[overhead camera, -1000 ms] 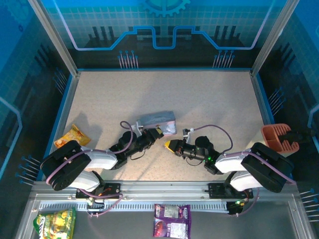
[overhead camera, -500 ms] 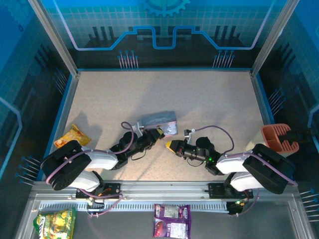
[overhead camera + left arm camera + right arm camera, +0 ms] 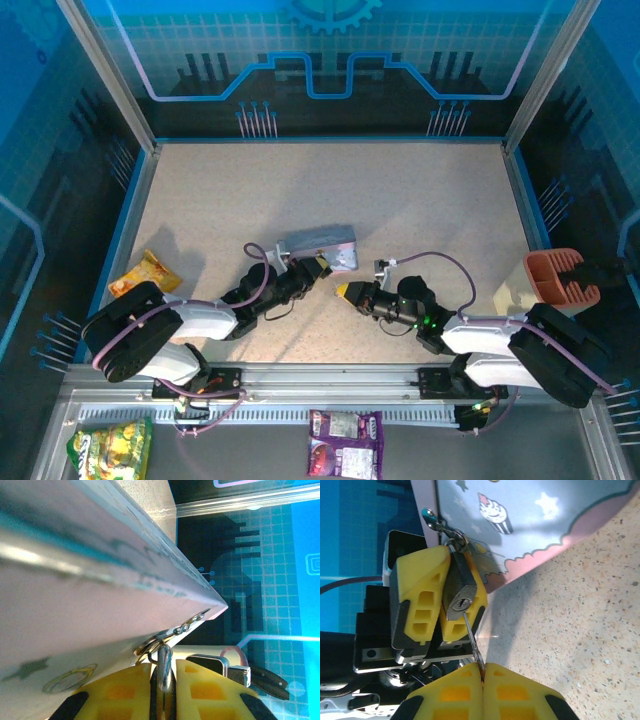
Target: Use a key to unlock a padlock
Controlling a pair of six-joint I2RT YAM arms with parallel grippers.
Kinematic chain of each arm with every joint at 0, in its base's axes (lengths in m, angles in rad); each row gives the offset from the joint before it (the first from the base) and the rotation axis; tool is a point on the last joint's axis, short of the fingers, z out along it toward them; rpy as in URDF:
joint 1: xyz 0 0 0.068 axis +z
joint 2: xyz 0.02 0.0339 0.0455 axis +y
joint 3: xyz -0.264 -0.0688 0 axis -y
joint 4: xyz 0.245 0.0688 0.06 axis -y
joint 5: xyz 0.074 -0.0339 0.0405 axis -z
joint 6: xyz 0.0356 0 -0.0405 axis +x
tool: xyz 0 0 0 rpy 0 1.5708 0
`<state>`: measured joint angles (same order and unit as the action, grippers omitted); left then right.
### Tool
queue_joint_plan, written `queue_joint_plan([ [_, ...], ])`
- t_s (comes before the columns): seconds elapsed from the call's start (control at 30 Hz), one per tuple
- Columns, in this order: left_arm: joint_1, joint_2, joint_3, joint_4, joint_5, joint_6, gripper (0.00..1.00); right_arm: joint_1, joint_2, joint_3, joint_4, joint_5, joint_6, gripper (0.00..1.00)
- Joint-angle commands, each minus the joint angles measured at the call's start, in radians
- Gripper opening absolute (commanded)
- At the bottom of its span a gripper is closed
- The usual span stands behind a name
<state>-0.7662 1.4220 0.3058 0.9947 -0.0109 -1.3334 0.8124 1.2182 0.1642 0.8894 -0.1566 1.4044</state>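
The tiny padlock is pinched between the yellow fingers of my left gripper, which is shut on it. Its keyhole face points toward my right gripper. That gripper is shut on the head of the thin dark key. The key's tip rests on the padlock's face at the lower edge of the keyhole; I cannot tell whether it is inside. In the left wrist view the silvery shackle stands up between the fingers of the left gripper. The shackle passes through a ring on the pale tin.
The cartoon-print tin lies just behind both grippers at mid-table. An orange snack pack lies at the left edge. A red-brown holder sits at the right edge. Green and purple packs lie below the arm bases.
The right arm's rear links have swung to the right and the cable has shifted with them. Both gripper tips have barely shifted, and each keeps its hold.
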Motion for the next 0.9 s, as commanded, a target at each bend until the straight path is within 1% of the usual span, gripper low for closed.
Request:
queue_joint_plan([
  [0.0, -0.008, -0.029, 0.035, 0.050, 0.011, 0.002, 0.01, 0.002, 0.006, 0.009, 0.010, 0.026, -0.025, 0.00],
  [0.2, -0.007, -0.029, 0.036, 0.050, 0.013, -0.001, 0.01, 0.000, 0.027, 0.009, 0.055, 0.019, -0.019, 0.00],
  [0.87, -0.009, -0.014, 0.030, 0.061, 0.022, -0.006, 0.02, -0.007, 0.049, 0.018, 0.081, 0.011, -0.015, 0.00],
])
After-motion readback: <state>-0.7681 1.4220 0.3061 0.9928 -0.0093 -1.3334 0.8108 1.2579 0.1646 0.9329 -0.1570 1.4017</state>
